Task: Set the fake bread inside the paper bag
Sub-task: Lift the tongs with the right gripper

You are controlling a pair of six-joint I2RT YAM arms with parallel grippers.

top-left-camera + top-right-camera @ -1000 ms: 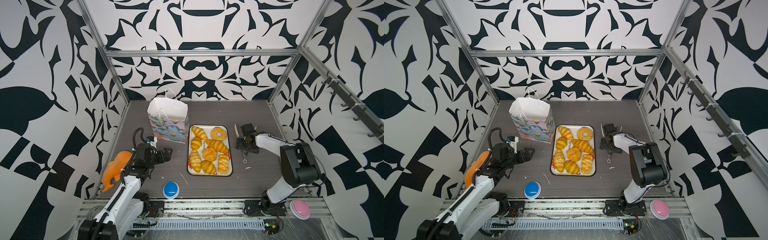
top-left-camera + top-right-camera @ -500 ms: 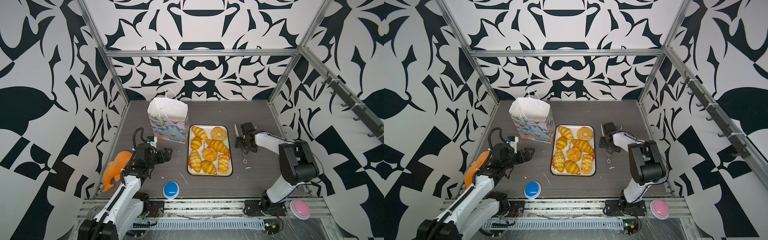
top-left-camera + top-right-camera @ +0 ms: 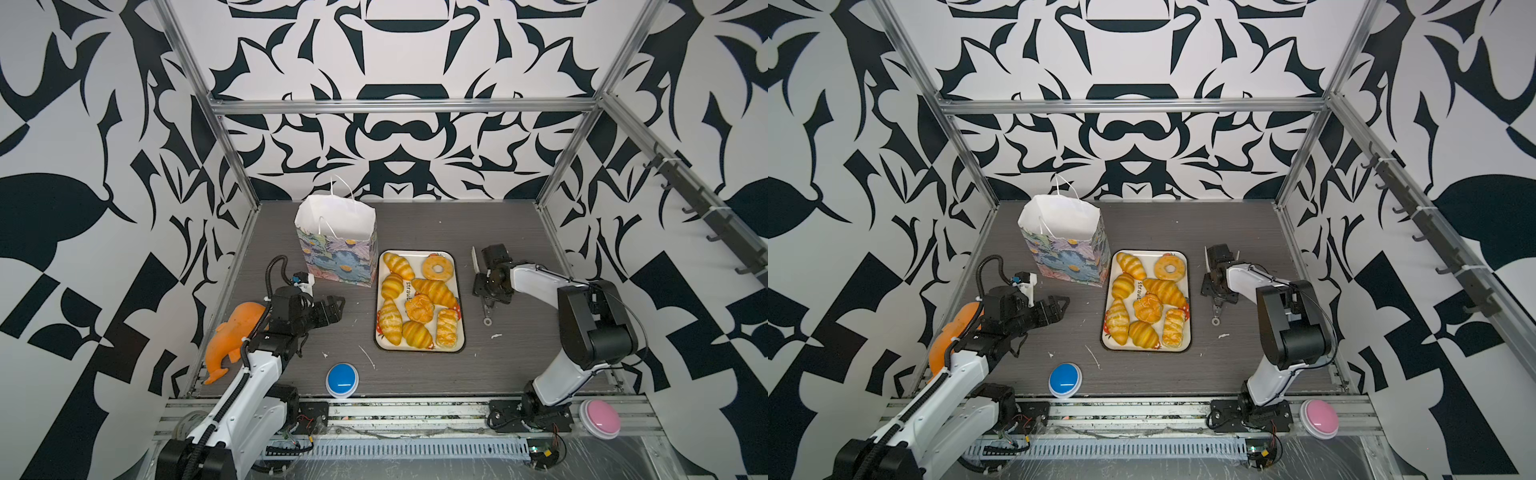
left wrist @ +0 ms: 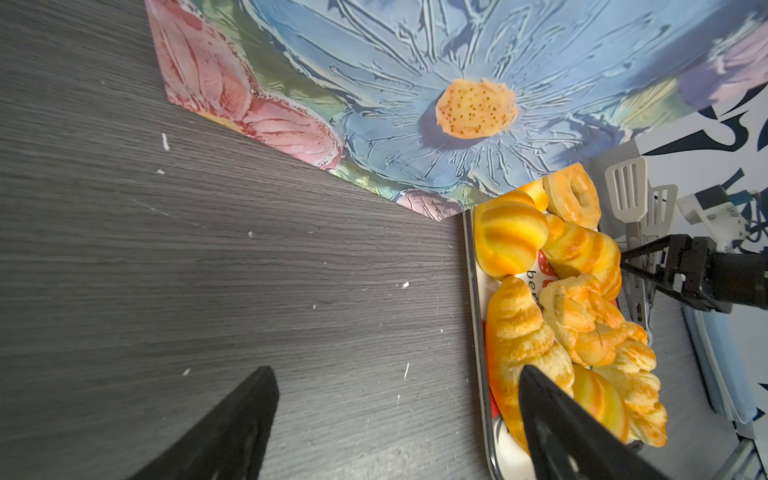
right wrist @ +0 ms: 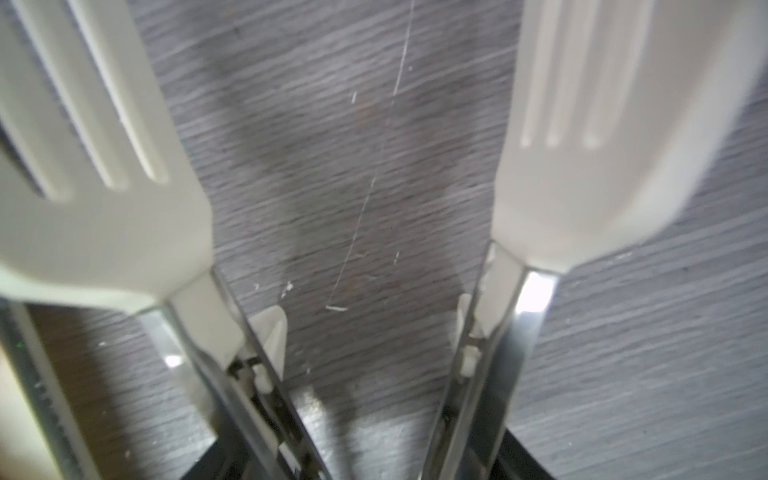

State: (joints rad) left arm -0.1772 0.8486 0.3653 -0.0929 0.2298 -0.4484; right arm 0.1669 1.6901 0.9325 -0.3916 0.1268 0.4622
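Note:
Several pieces of fake bread (image 3: 419,299) (image 3: 1148,301) (image 4: 540,316), croissants, a ring doughnut and a bun, lie on a white tray (image 3: 415,252) mid-table. The flower-printed paper bag (image 3: 336,232) (image 3: 1063,237) (image 4: 415,83) stands upright and open-topped just left of the tray's far end. My left gripper (image 3: 338,305) (image 4: 395,374) is open and empty, low over bare table left of the tray. Right of the tray, my right gripper (image 3: 492,293) (image 5: 361,457) is closing on metal tongs (image 3: 473,259) (image 5: 104,208) with white slotted heads, its fingers outside both arms.
An orange toy (image 3: 235,336) lies at the left edge by my left arm. A blue button (image 3: 342,379) sits at the front of the table and a pink button (image 3: 600,417) on the front rail. Patterned walls enclose three sides.
My right gripper's jaws have closed in on the tongs' arms and the wrist has shifted slightly. The left arm, the bag and the bread have not moved.

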